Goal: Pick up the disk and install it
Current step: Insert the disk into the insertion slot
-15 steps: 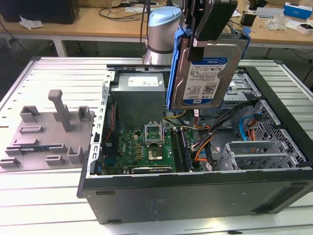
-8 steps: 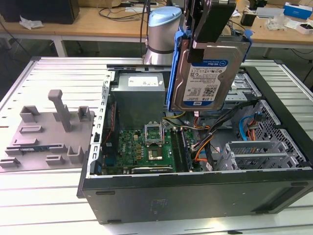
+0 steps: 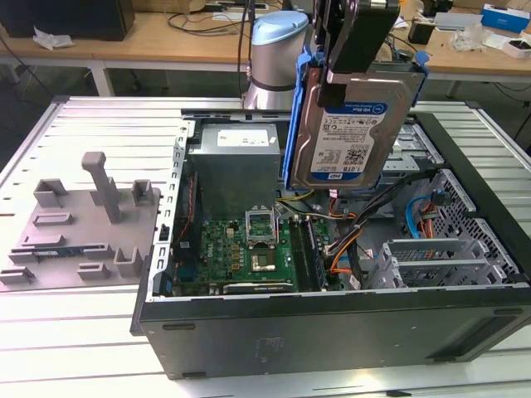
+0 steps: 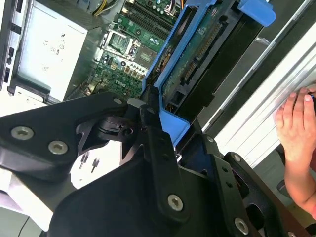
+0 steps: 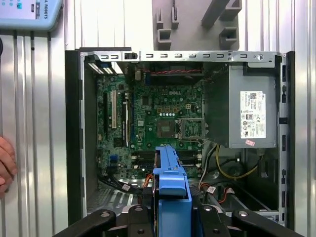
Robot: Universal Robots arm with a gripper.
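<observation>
**STATUS: DISK PICKED, INSTALL NOT DONE**

1. Grip. In the exterior view I see the gripper (image 3: 355,73) w/ its fingers closed on the top edge of the disk (image 3: 353,128). In the second wrist view one of the fingers (image 4: 155,148) is pressed against the blue bracket (image 4: 170,126). I see no gap there, so I judge the hold firm.

2. Disk pos. The disk hangs on edge, label facing the exterior camera. It is above the open case (image 3: 332,336) and well clear of the counter (image 3: 75,340). As far as I can tell it touches nothing but the fingers. It sits over the zone between the PSU (image 3: 236,166) and the drive cage (image 3: 415,153). The first wrist view looks down past the bracket (image 5: 172,182) onto the mobo (image 5: 158,123).

3. Progress. My judgement: pick-up complete, install open. The disk is not seated in any bay. Its connector (image 4: 197,64) is bare, no cable attached.

4. Note. A hand (image 4: 296,123) rests on the counter beside the case, also seen in the first wrist view (image 5: 5,165).
</observation>
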